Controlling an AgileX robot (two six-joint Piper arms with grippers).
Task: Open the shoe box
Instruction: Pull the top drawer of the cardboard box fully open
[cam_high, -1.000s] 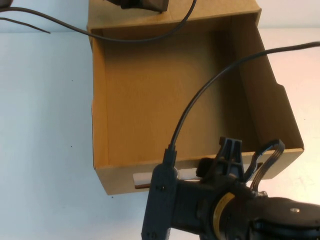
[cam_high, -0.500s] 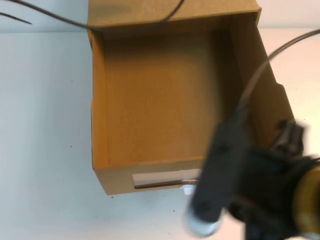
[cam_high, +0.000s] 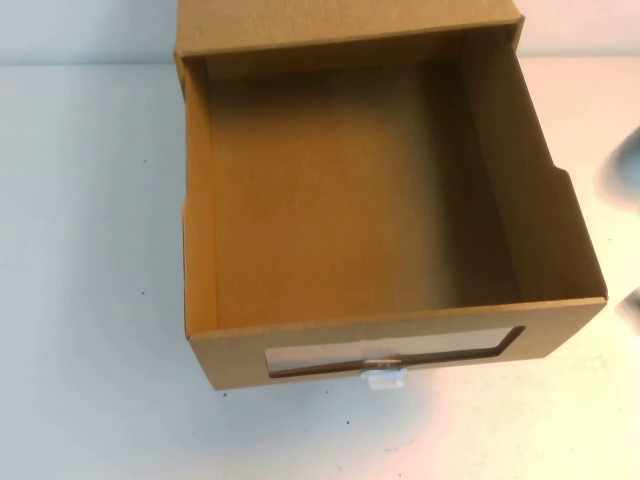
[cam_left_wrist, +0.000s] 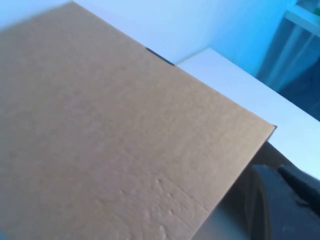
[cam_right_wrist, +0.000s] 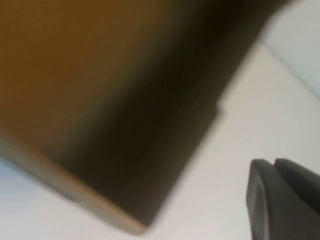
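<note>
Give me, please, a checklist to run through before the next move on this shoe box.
1. The drawer stands pulled well out of the sleeve: ok.
2. Nothing lies inside the drawer, and no arm or cable hangs over it in the high view: ok.
3. The pull tab on the front panel is free, with nothing gripping it: ok.
4. The right end effector is shut, holds nothing and sits beside the drawer's outer wall, above the table: ok.
5. The left end effector is by the edge of the sleeve's top panel; whether it touches the panel: cannot tell.
</note>
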